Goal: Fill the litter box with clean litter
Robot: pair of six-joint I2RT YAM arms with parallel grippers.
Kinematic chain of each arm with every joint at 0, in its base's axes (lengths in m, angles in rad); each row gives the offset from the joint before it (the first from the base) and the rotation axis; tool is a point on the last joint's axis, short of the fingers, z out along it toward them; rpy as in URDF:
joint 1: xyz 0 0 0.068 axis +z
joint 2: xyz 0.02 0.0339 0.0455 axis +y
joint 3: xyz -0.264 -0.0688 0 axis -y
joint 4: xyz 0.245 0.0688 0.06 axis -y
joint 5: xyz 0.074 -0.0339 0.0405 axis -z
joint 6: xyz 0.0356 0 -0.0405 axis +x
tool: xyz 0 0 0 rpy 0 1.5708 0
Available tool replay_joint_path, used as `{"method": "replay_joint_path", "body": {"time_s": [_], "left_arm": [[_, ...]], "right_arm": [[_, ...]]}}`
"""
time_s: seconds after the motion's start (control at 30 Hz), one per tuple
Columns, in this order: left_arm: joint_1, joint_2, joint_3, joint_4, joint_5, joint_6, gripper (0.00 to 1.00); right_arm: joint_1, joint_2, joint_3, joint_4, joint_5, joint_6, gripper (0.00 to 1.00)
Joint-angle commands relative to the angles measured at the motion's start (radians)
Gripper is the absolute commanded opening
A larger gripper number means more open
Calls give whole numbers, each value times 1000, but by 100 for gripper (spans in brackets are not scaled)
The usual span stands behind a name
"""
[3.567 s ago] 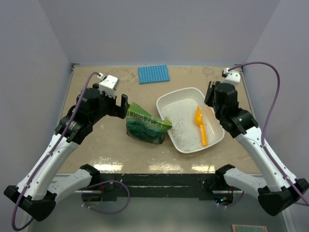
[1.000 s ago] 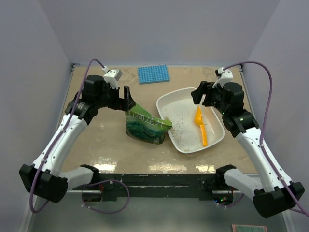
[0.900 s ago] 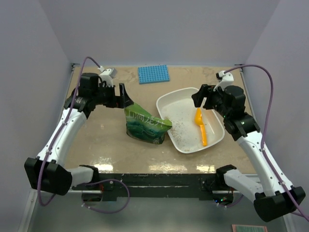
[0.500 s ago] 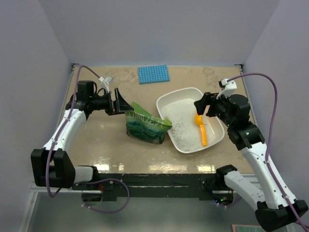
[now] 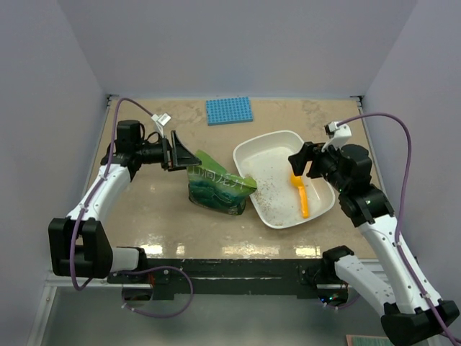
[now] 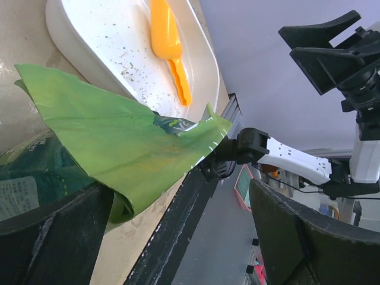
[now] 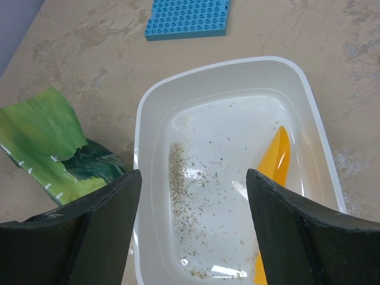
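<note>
The white litter box lies right of centre with an orange scoop inside. Only a thin scatter of clean litter covers its floor. A crinkly green bag stands to its left. My left gripper points sideways at the bag's upper left corner and is open. In the left wrist view the bag's torn top flap reaches between the fingers, against one of them. My right gripper hovers open over the box's far right part, with the box and scoop below it.
A blue studded mat lies flat near the back wall, also in the right wrist view. Grey walls close the table on three sides. The table's front edge runs just behind the bag in the left wrist view.
My left arm has lowered and turned so its open gripper points level at the bag's top corner. My right gripper has drifted slightly nearer over the box. Bag, box and scoop have not moved.
</note>
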Motion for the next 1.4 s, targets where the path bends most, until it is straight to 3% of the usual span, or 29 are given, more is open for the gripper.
{"method": "replay_joint_path", "body": {"time_s": [0.0,0.3,0.43,0.6,0.8,0.83,0.9,0.97,1.0,1.03,1.1,1.17,1.37], "left_arm": [[2,-8,-9,122,100,-51,100],[-36,-32,-75,358,192,-142,100],[-59,-49,-143,611,232,-243,100],[-73,-61,-212,774,261,-283,100],[-73,-23,-296,1106,248,-461,97],[-73,-14,-310,1236,245,-546,94],[-73,20,-351,1402,237,-651,75],[-73,55,-373,1678,235,-842,54],[-73,102,-387,1781,235,-916,48],[-73,132,-388,2002,235,-1074,42],[-73,219,-376,2203,237,-1226,29],[-73,235,-377,2204,240,-1226,17],[-73,213,-387,2204,254,-1193,2]], "right_arm": [[5,-23,-18,-3,-17,6,75],[5,-32,-4,-13,-40,0,75],[5,-42,-16,-4,-82,-2,75],[5,-45,-15,-13,-131,-19,75],[5,-58,-11,-18,-171,-39,73],[4,-58,-13,-17,-183,-40,72],[5,-48,-14,-17,-189,-46,71],[4,-40,-21,-10,-206,-48,70],[4,-34,-24,-7,-212,-48,70],[4,-31,-27,2,-215,-45,70],[5,-19,-30,14,-244,-37,70],[4,-9,-30,31,-276,-31,70],[4,46,-37,95,-362,0,70]]}}
